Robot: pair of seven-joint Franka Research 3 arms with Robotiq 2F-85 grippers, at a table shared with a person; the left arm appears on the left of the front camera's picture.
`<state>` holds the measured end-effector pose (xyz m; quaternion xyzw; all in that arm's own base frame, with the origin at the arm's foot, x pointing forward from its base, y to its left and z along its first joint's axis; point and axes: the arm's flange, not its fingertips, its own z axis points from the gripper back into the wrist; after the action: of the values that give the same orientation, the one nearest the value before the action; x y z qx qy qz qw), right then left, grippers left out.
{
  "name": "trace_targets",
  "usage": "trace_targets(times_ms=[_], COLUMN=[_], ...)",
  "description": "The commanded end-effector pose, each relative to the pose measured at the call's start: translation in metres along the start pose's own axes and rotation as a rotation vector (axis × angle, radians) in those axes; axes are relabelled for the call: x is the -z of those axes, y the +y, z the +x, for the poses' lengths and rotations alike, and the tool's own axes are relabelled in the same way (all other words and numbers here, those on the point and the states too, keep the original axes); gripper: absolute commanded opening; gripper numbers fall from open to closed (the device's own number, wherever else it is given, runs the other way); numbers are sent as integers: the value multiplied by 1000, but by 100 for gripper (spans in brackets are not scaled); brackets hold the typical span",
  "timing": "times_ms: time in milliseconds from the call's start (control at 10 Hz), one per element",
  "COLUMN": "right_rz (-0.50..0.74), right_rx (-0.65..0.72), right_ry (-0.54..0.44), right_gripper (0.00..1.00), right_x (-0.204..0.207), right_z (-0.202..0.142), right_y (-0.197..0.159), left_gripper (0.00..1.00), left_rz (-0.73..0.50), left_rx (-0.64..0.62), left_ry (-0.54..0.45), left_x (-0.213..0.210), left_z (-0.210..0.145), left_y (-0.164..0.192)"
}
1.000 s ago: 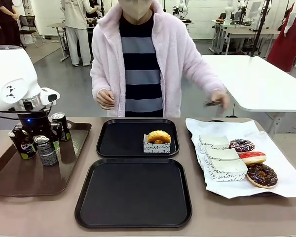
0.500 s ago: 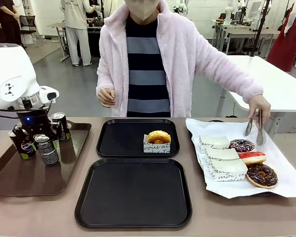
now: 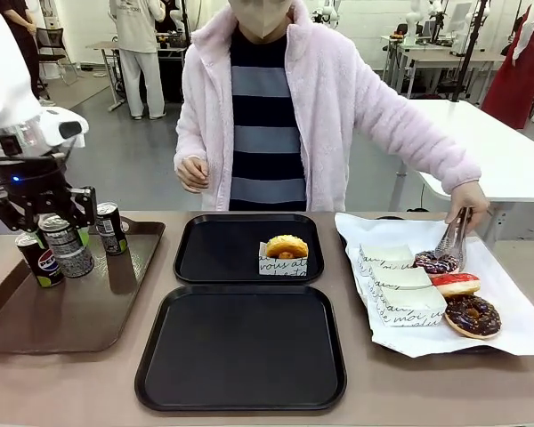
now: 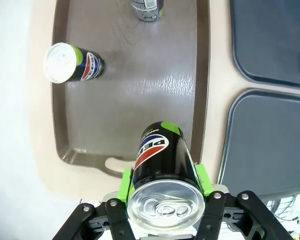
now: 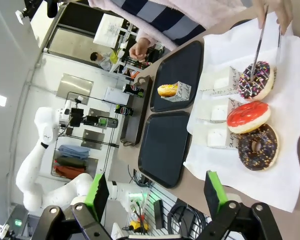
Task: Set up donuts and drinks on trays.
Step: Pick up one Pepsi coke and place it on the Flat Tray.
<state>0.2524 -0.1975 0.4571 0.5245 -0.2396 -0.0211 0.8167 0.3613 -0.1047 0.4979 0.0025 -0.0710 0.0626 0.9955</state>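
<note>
My left gripper [image 3: 64,233] is shut on a black Pepsi can [image 4: 162,167], held above the brown tray [image 3: 36,320]; the gripper [image 4: 165,202] clamps the can just below its silver top. Two more cans [image 3: 37,260] [image 3: 109,227] stand on that tray. On the far black tray [image 3: 214,253] sits a plain donut in a paper holder [image 3: 286,250]. The near black tray [image 3: 240,351] holds nothing. My right gripper [image 5: 155,200] is open, high above the table's right side. A person's tongs [image 3: 452,238] touch a sprinkled chocolate donut [image 3: 436,261].
A white paper sheet [image 3: 516,334] at the right carries a red-iced donut [image 3: 456,284], a chocolate donut [image 3: 472,315] and several folded paper holders [image 3: 400,289]. The person stands at the far edge, behind the far black tray.
My left gripper has lifted the can off the brown tray, up and slightly left. The person's hand has brought the tongs down onto the sprinkled donut.
</note>
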Motion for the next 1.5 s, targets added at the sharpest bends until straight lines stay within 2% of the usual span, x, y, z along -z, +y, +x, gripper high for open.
trace_targets(times_ms=[0, 100, 300, 400, 600, 900, 1100, 1400], right_rz=[9, 9, 9, 9, 9, 9, 9, 9], right_rx=[-1, -1, -1, -1, -1, -1, -1, -1], right_ry=[4, 4, 4, 4, 4, 4, 4, 4], right_gripper=[100, 100, 100, 100, 100, 100, 100, 100], right_x=[-2, -2, -2, -2, -2, -2, -2, -2], right_z=[0, 0, 0, 0, 0, 0, 0, 0], right_y=[0, 0, 0, 0, 0, 0, 0, 0], left_gripper=[4, 4, 4, 58, 58, 58, 58, 58], left_rz=[-18, 0, 0, 2, -4, 6, 9, -61], left_rx=[-62, 0, 0, -11, 30, 26, 47, 113], left_ry=[-18, 0, 0, 0, -80, -111, -108, -100], left_x=[6, 0, 0, 0, -28, -44, -36, -8], left_z=[3, 0, 0, -1, 27, 72, 102, 124], left_y=[6, 0, 0, 2, -49, -105, -140, -173])
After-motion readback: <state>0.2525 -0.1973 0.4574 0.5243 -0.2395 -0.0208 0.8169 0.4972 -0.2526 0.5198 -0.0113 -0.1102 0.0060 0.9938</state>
